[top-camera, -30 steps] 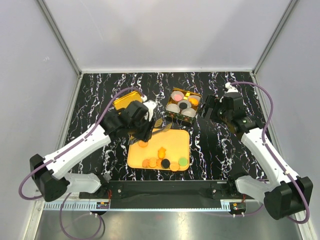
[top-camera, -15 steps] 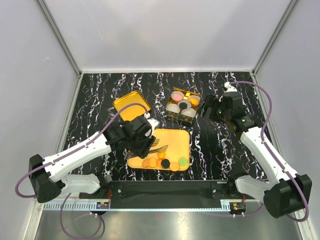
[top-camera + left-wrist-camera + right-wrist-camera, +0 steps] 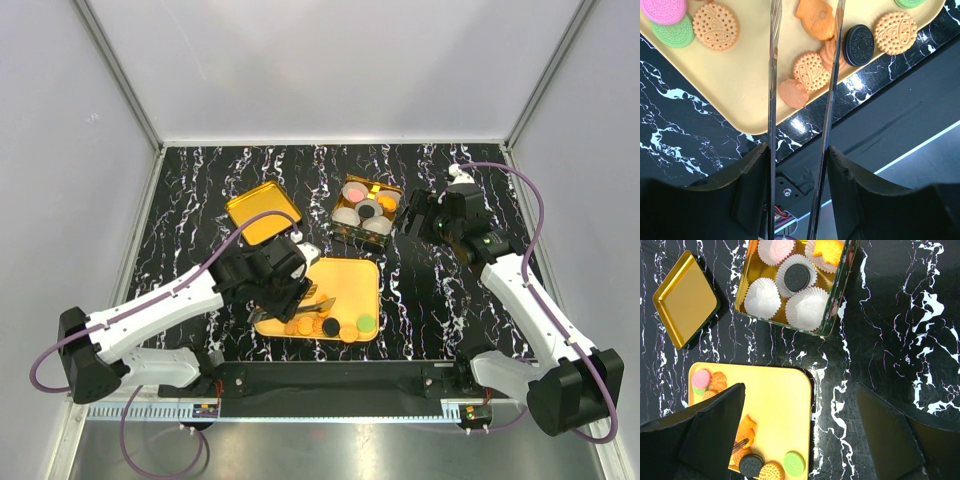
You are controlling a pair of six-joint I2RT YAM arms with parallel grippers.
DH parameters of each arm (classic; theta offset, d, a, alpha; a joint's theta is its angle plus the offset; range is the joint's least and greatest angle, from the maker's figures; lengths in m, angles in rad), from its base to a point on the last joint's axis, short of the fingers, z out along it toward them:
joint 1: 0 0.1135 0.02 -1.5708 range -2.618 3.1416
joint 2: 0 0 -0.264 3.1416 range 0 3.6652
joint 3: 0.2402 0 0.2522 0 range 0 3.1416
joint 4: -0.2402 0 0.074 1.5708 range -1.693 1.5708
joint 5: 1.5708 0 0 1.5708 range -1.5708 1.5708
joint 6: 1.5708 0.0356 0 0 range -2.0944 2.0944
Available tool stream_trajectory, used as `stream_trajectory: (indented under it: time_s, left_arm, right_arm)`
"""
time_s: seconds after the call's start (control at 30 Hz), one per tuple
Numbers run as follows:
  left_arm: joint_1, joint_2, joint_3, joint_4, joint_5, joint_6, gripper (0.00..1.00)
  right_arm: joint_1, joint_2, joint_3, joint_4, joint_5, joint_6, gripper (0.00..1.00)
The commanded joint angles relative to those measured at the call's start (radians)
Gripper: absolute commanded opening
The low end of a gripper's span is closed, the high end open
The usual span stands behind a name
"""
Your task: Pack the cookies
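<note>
Left wrist view: my left gripper (image 3: 797, 162) is clamped on a pair of metal tongs (image 3: 771, 75), one blade against each finger. The blades run out parallel and apart over the yellow tray (image 3: 740, 85); their tips are out of view. Some cookies (image 3: 810, 70) lie clustered along the tray's near edge, others at its far left corner. A tan disc and some orange pieces sit between the blades, a black one just outside the right blade, and pink and green ones off to the left. I judge the blades are spread so that they can straddle one cookie before I squeeze.

From the overhead camera, my left arm reaches forward and inward from its base, elbow out to the left, with the wrist low over the tray's near left part.

My right gripper (image 3: 800, 390) hangs spread wide with nothing in it, high above the marbled table (image 3: 890, 315), looking down on the cookie tin (image 3: 845, 290). White paper cups (image 3: 763, 297) line the tin. Some already hold a cookie and two look bare. The tin's gold lid (image 3: 684, 300) lies apart, leaving the tin open for filling.
</note>
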Motion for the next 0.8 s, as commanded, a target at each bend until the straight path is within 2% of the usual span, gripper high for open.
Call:
stream_trajectory:
  time_s: [0.0,0.4,0.77]
  left_arm:
    - [-0.009,0.005,0.013,0.015,0.014,-0.002,0.52]
    - [-0.032,0.039,0.013,0.031,0.031,-0.010,0.52]
    - [-0.038,0.057,0.022,-0.003,-0.052,-0.031,0.48]
  right_arm:
    - [0.004,-0.015,0.010,0.025,-0.002,0.002,1.00]
    - [0.006,-0.013,0.013,0.025,0.002,-0.004,1.00]
    - [0.006,-0.020,0.002,0.031,0.002,-0.001,1.00]
